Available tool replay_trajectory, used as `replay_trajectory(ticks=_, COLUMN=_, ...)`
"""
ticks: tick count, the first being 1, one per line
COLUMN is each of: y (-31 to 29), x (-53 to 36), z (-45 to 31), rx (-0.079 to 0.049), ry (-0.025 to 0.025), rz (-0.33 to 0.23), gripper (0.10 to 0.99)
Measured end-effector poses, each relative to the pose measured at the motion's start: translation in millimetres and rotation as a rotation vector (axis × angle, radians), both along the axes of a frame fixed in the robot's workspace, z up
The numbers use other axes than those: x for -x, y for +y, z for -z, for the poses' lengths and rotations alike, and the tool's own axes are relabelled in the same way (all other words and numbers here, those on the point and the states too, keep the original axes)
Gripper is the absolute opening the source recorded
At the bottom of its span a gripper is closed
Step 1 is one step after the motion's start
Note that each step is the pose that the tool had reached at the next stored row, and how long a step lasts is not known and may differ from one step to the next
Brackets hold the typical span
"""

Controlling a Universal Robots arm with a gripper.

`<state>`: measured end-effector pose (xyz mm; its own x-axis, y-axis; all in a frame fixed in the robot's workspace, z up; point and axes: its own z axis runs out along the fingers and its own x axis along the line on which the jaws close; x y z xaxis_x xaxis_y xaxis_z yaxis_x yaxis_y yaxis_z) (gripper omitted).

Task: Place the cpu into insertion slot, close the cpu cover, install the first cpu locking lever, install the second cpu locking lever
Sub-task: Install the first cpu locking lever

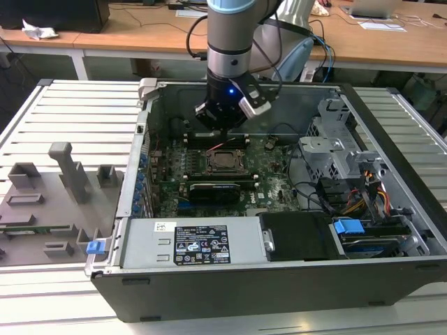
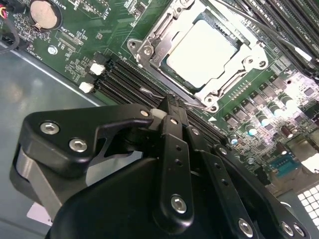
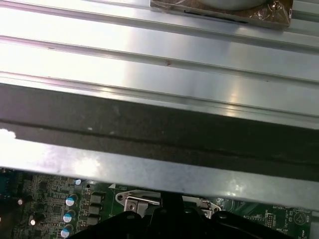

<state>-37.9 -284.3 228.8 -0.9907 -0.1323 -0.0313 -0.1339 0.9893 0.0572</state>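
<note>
The cpu, a pale silver square, lies in the insertion slot on the green board. The dull metal cpu cover lies flat around it, the chip showing through its window. In the exterior view my gripper hangs just behind the cpu, inside the case. In the second wrist view my gripper has its black fingers together, shut, with the tips at a thin wire locking lever beside the socket. I cannot tell whether the tips pinch the lever or only touch it.
Black memory slots run beside the socket. The case's rear wall stands close behind the gripper. A drive cage, cables and the power supply fill the rest of the case. A grey fixture plate lies at the exterior view's left.
</note>
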Motion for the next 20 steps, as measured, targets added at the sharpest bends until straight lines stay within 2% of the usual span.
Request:
replay_trajectory(ticks=16, y=2.8, x=-9.9, z=4.4, rx=0.000, ry=0.0001, rz=0.008, gripper=0.106)
replay_trajectory(ticks=20, y=2.8, x=-12.7, z=8.7, rx=0.000, ry=0.0001, rz=0.029, gripper=0.106)
